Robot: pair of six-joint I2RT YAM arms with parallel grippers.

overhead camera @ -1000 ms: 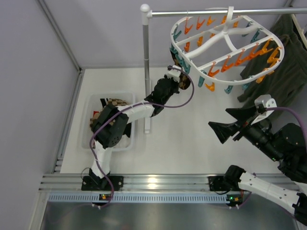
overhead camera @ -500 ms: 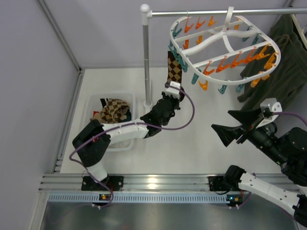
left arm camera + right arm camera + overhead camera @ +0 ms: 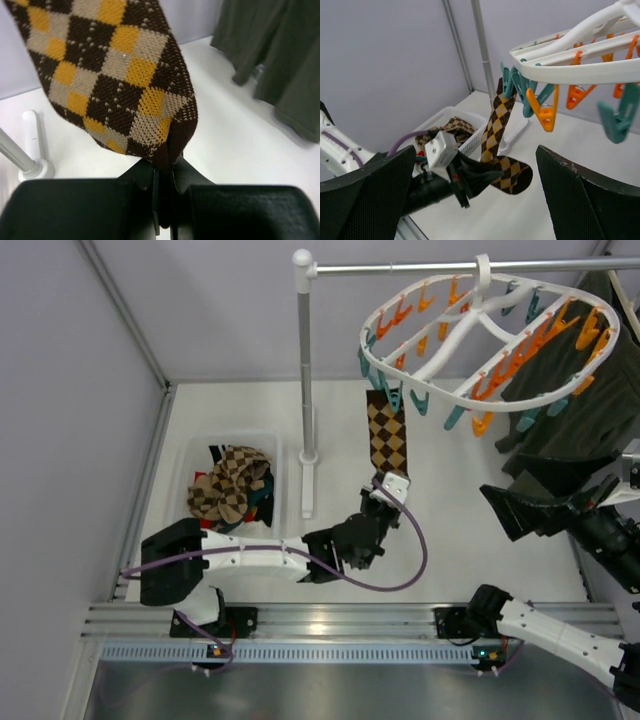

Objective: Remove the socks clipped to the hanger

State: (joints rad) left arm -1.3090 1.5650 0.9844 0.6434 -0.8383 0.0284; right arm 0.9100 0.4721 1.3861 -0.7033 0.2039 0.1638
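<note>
1 argyle sock [image 3: 387,435] on the hanger [image 3: 555,72], pinched by the left gripper [image 3: 162,167]

1 sock, brown with tan and yellow diamonds, is hanging by its upper end from a teal clip [image 3: 507,82] at the hanger's left edge; it is running down and forward from there to its toe; the white oval frame is hooking over the grey pole rack [image 3: 305,370] and is sloping down on the sock's side.

1 left gripper is clamping the toe end of this sock, both jaws pressing together on the fabric; its arm is reaching low across the table [image 3: 450,540].

1 right gripper [image 3: 500,478] is hovering at the right, in front of the green garment [image 3: 570,410] and well apart from the sock; its 2 fingers [image 3: 370,195] are standing spread wide, gripping nothing.

Several heaped socks [image 3: 228,488] in the same diamond pattern are lying in the white bin [image 3: 178,500], just left of the pole's foot.

Many orange and teal clips [image 3: 542,112] are dangling along the hanger's rim and cross bars; the green garment is draping down behind the frame's right half.
</note>
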